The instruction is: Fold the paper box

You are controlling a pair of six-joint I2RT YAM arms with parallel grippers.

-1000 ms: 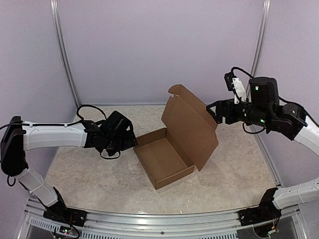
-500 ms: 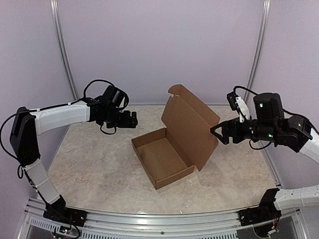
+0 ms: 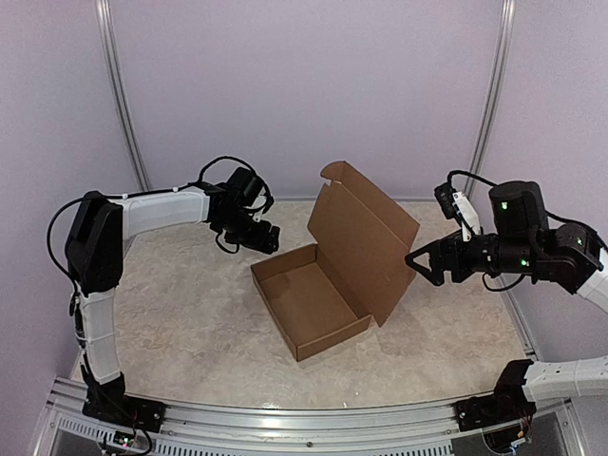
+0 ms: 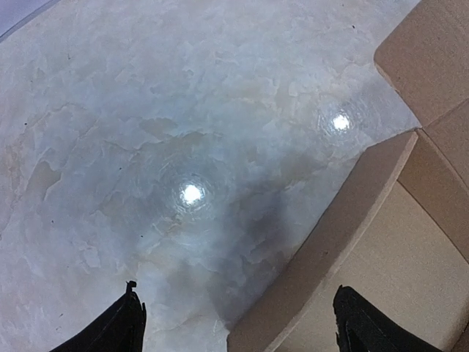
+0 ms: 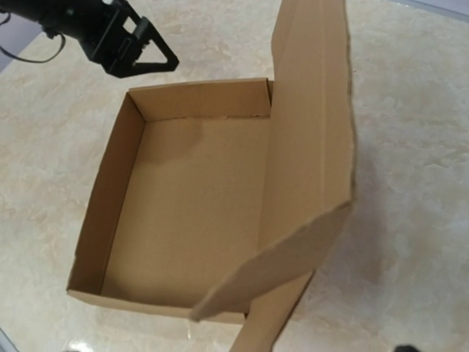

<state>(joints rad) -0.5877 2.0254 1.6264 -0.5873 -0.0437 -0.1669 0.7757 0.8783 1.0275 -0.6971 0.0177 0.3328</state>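
Observation:
The paper box (image 3: 313, 302) is a brown cardboard tray in the middle of the table, walls up, with its lid (image 3: 366, 242) standing upright along the right side. My left gripper (image 3: 267, 237) is open and empty, hovering just beyond the tray's far left corner. In the left wrist view the tray's wall (image 4: 330, 242) runs between the spread fingertips (image 4: 126, 328). My right gripper (image 3: 424, 262) is open and empty, just right of the lid's outer face, not touching it. The right wrist view shows the tray (image 5: 190, 213), the lid (image 5: 311, 125) and the left gripper (image 5: 143, 50).
The table (image 3: 190, 323) is a pale marbled surface with purple walls on three sides and metal posts (image 3: 122, 104) at the back corners. A metal rail (image 3: 304, 423) runs along the near edge.
My left gripper has moved away from the tray's left wall and swung back and right to the far left corner. My right gripper has dropped lower beside the lid. The box has not moved.

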